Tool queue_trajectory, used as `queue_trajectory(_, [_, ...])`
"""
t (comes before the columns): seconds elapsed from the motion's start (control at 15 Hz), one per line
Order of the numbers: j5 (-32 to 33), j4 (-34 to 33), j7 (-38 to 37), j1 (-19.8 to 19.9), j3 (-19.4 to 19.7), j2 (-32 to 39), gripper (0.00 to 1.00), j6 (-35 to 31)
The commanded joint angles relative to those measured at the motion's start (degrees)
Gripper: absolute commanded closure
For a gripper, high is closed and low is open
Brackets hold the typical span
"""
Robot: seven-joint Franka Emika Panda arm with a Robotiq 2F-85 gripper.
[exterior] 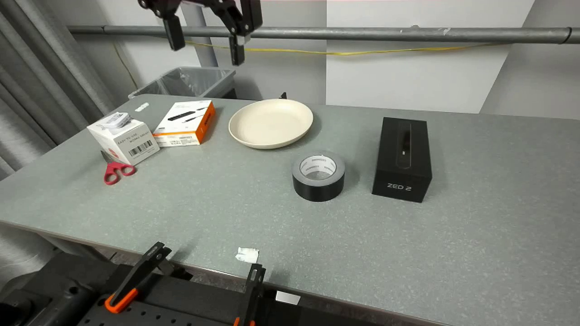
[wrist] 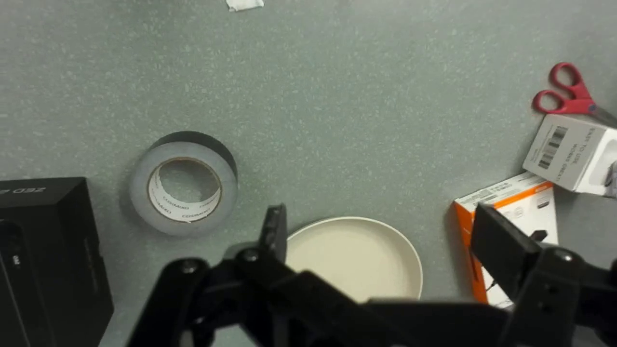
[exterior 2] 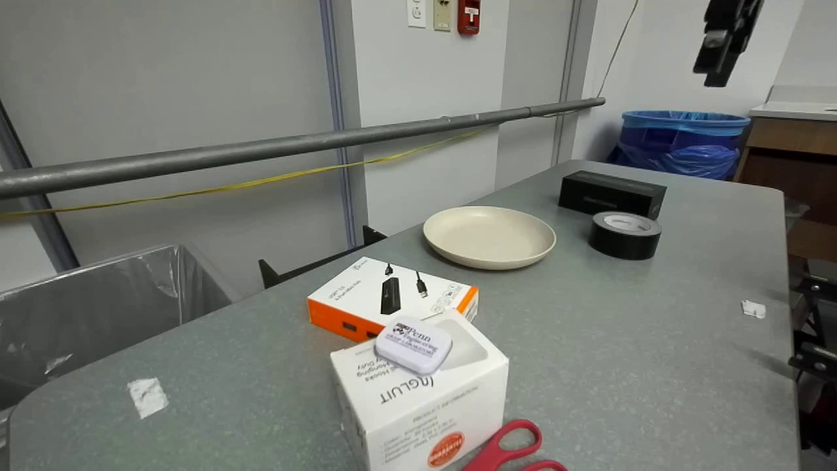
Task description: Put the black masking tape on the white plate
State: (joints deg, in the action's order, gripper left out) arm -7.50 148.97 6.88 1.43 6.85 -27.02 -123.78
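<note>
Sitting flat on the counter [exterior: 213, 217], the black masking tape [exterior: 319, 191] can be spotted near the white plate [exterior: 271, 123] but clear of its rim, with its grey face and printed core turned up. A black box [exterior: 401, 158] marked ZED 2 is parked near the tape too, and in the wrist view the tape is framed between box and plate, all three apart. The gripper [exterior: 207, 50] is held well above the counter, its fingers [wrist: 501, 246] spread pretty wide; in the wrist view, part of the plate can be seen between them. Past the plate, a white and orange box [exterior: 186, 117] is seen, and a white box [exterior: 127, 145] is set right by it; whether those two touch can't really be told. A small white case [exterior 2: 413, 345] is perched on the white box, and red scissors [wrist: 578, 105] are tucked alongside. Beyond the counter, a lined grey bin [exterior: 217, 86] can be made out.
</note>
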Motion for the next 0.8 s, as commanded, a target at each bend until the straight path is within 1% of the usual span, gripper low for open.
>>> queue_trajectory(0.0, [2.6,-1.2,-3.6,1.8,-1.5,11.7,0.00,-12.0])
queue_trajectory(0.2, [5.4,-2.3,-7.3,2.9,-1.7,20.1,0.00,-18.7])
queue_trajectory(0.27, [6.7,-2.7,-8.7,3.2,-1.6,22.5,0.00,-20.0])
queue_trajectory(0.53, [8.1,-3.9,-10.0,4.2,-0.1,29.8,0.00,-22.5])
queue_trajectory(0.6, [7.6,-4.2,-10.1,4.4,0.3,30.7,0.00,-22.6])
queue_trajectory(0.67, [6.1,-4.1,-8.5,4.6,0.4,29.6,0.00,-21.0])
queue_trajectory(0.73, [6.0,-2.8,-8.1,4.2,0.0,28.9,0.00,-21.3])
